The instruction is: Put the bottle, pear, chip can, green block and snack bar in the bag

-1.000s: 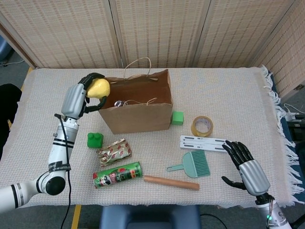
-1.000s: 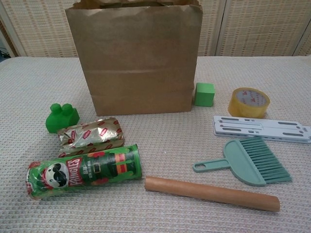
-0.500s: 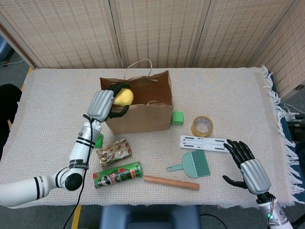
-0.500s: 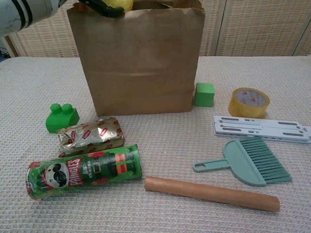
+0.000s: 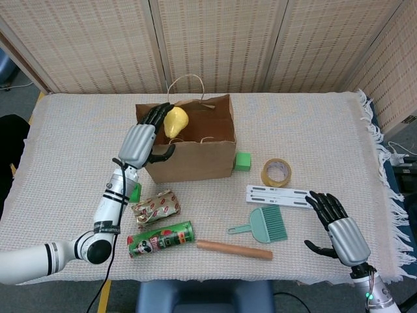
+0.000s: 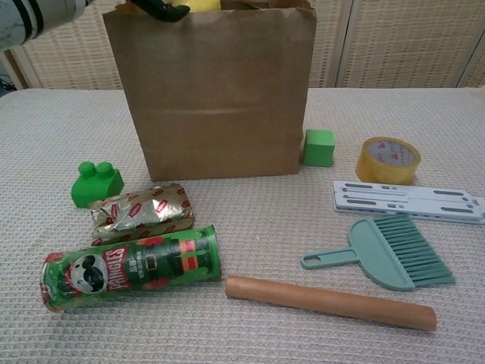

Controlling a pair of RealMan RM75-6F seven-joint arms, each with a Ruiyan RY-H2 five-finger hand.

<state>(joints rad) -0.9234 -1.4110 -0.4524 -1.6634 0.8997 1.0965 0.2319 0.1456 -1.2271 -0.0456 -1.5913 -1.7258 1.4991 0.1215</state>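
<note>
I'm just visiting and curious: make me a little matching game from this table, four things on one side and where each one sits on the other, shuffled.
Things:
1. pear
2. chip can
3. tape roll
4. snack bar

Places:
A. lying nearest the table's front edge, on the left
B. over the open bag, at the left robot hand
C. right of the bag, behind the white strip
D. between the chip can and the studded green block

Pairs: 1-B, 2-A, 3-C, 4-D
</note>
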